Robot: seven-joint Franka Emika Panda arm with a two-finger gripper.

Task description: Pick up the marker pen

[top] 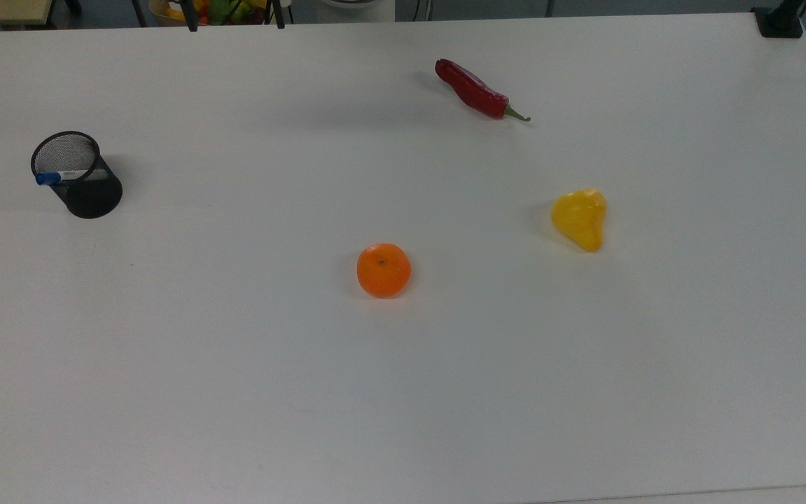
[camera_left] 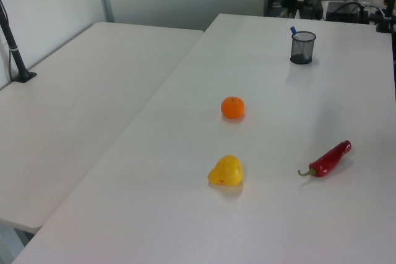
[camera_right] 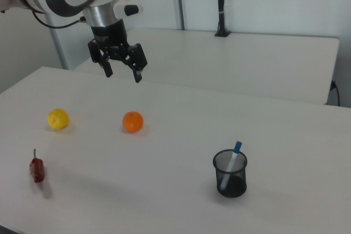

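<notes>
white-barrelled and blue-capped, the marker pen [camera_right: 232, 159] stands tilted inside a black mesh cup [camera_right: 230, 174] on the counter [camera_right: 164, 179], its cap poking above the cup's rim. in the top view the marker pen [top: 59, 176] leans across the mouth of the mesh cup [top: 79, 175] near the top view's left edge, and in the left view its blue cap [camera_left: 293, 29] rises from the mesh cup [camera_left: 302, 47] at the far end of the counter.

in the right view the end effector [camera_right: 122, 73] hangs in the air well above the counter, up towards the right view's left, well apart from the marker pen, which sits lower and towards the right view's right. the orange lies on the counter between them, below the end effector. its two fingers are spread wide and grip nothing.

counted on the counter: one marker pen, one mesh cup, one orange [top: 384, 270], one yellow pepper [top: 580, 218] and one red chilli [top: 473, 89]. all the pieces but the marker pen in its cup lie well apart from each other. a second counter [camera_left: 80, 91] adjoins the first along the left view's left side, with a black post [camera_left: 13, 44] standing at its edge.
</notes>
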